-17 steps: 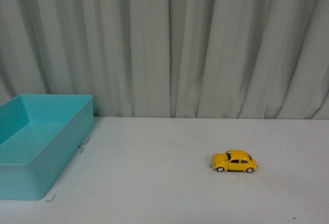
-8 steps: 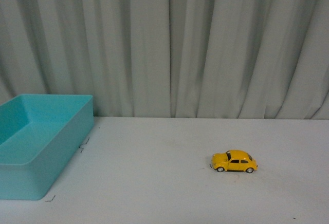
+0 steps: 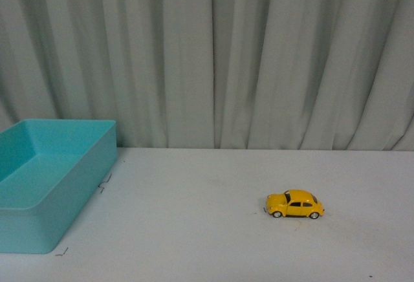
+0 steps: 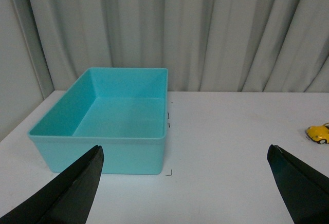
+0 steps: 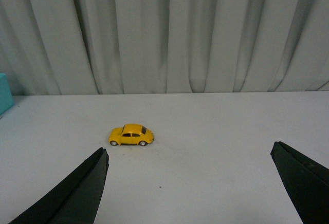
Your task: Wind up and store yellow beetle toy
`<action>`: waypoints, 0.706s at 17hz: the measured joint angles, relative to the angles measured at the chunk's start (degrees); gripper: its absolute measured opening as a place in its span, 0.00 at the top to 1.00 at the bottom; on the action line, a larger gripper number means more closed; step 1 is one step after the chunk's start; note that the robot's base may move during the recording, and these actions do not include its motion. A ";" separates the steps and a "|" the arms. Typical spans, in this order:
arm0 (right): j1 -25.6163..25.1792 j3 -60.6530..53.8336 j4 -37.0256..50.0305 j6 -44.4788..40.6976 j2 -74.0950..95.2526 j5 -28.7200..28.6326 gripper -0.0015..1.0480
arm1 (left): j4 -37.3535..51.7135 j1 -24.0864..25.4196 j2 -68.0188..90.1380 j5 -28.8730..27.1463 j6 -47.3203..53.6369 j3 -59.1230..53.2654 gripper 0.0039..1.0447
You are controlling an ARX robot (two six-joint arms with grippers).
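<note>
The small glossy yellow Beetle-shaped toy car (image 3: 295,204) is bright yellow, with dark windows, black tyres and silver hubs. The rectangular turquoise plastic bin (image 3: 58,220) is one plain turquoise inside and out. The flat white tabletop (image 3: 194,230) is evenly white except for a few thin black marks (image 3: 103,185) beside the bin. The pleated cloth curtain (image 3: 226,55) is pale grey-green, striped with the darker shadows of its vertical folds. The left claw (image 4: 183,151) and right claw (image 5: 189,149) are matt black.

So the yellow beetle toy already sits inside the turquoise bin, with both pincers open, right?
No. The front view shows the yellow beetle toy on the white table, right of the turquoise bin. The left pincer and right pincer are open.
</note>
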 joint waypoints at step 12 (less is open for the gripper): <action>0.00 0.00 -0.04 0.00 0.00 0.00 0.06 | 0.00 0.00 0.00 0.00 0.00 0.00 0.06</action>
